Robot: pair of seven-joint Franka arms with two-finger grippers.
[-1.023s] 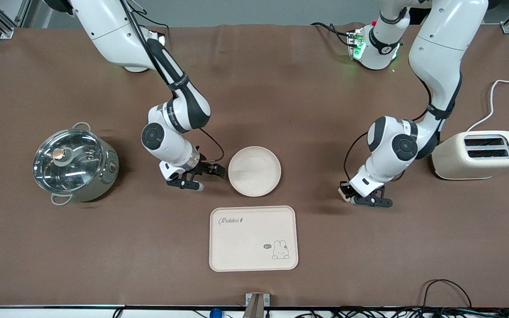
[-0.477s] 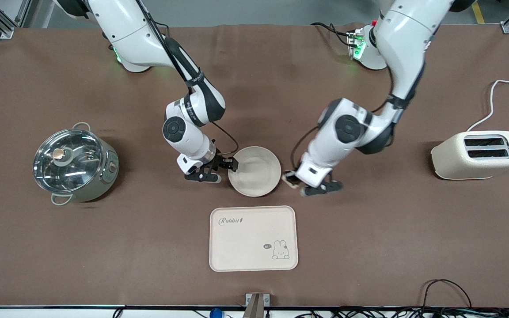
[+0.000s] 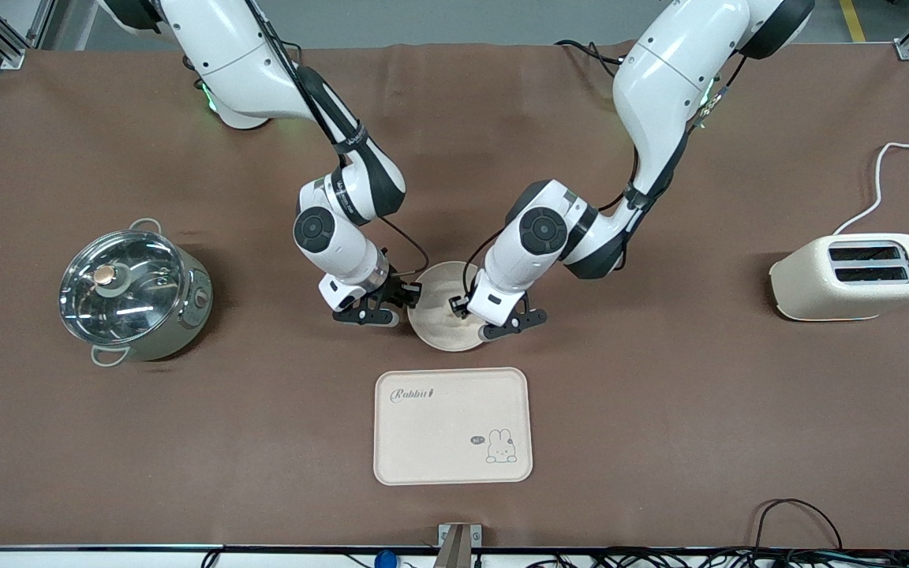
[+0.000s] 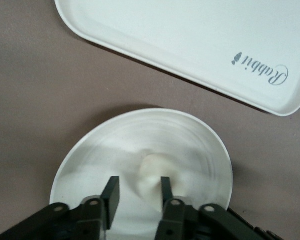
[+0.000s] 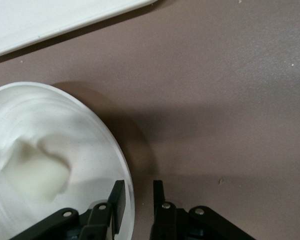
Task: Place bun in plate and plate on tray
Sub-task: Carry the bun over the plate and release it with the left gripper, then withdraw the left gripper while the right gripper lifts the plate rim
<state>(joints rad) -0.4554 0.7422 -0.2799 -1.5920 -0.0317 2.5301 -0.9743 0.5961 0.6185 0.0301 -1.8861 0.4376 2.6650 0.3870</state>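
Note:
The round plate (image 3: pixel 440 335) sits mid-table, just farther from the front camera than the tray (image 3: pixel 439 442). The bun (image 4: pixel 151 172) lies in the plate, also seen in the right wrist view (image 5: pixel 34 175). My left gripper (image 3: pixel 480 317) hangs low over the plate (image 4: pixel 90 160), open, with the bun just past its fingertips and close to one finger (image 4: pixel 165 186). My right gripper (image 3: pixel 405 306) is open at the plate's rim (image 5: pixel 127 185) on the right arm's side, one finger inside the rim and one outside. The tray's "Rabbit" corner shows in the left wrist view (image 4: pixel 190 35).
A steel pot with a glass lid (image 3: pixel 135 288) stands toward the right arm's end. A cream toaster (image 3: pixel 853 276) with a white cable (image 3: pixel 880 170) stands toward the left arm's end. The tray's edge shows in the right wrist view (image 5: pixel 40 20).
The left arm swung from near the toaster to over the plate with the bun, which now lies in the plate. The right gripper moved up to the plate's rim.

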